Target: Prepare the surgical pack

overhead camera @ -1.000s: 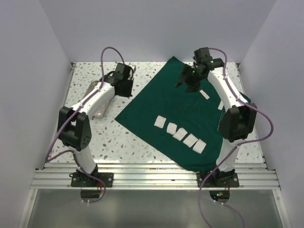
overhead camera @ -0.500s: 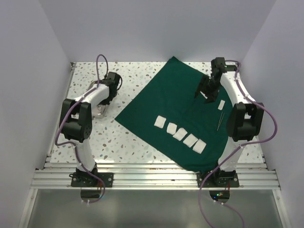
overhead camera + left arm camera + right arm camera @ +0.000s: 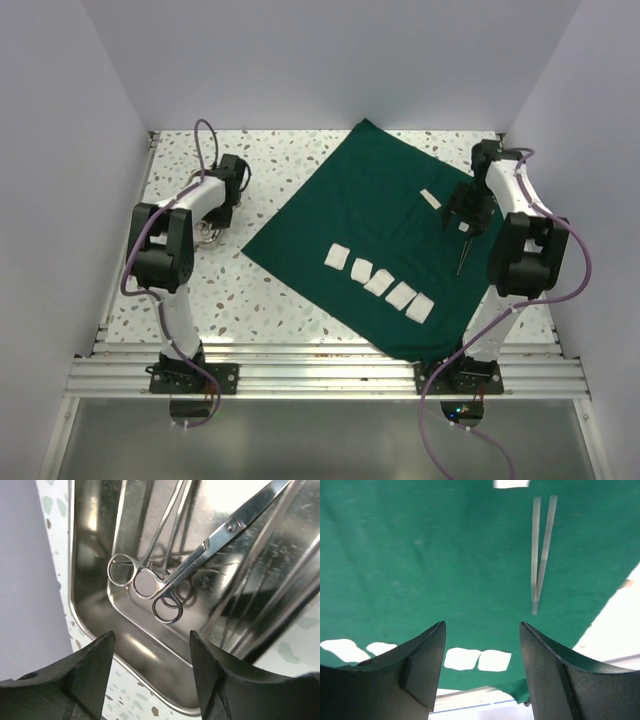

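Observation:
The surgical pack (image 3: pixel 370 215) is a dark green drape lying spread flat on the right half of the table. A row of several white gauze squares (image 3: pixel 378 283) sits on its near part. Metal tweezers (image 3: pixel 462 255) and a small white strip (image 3: pixel 430 199) lie near its right side. My right gripper (image 3: pixel 465 218) hovers over the drape (image 3: pixel 420 555), open and empty (image 3: pixel 482 626), with the tweezers (image 3: pixel 542 550) ahead of it. My left gripper (image 3: pixel 218 210) is open (image 3: pixel 151 636) above the shiny metal tray (image 3: pixel 90 555), holding nothing.
Inside the tray lie scissors (image 3: pixel 220 537) and ring-handled forceps (image 3: pixel 122 570), with more long instruments to the right. The tray (image 3: pixel 203 238) sits on the speckled table near the left wall. Walls enclose three sides, and a metal rail (image 3: pixel 320 375) runs along the near edge.
My left gripper was shut and now stands open over the tray. My right gripper has moved from the drape's far part to its right side, above the tweezers.

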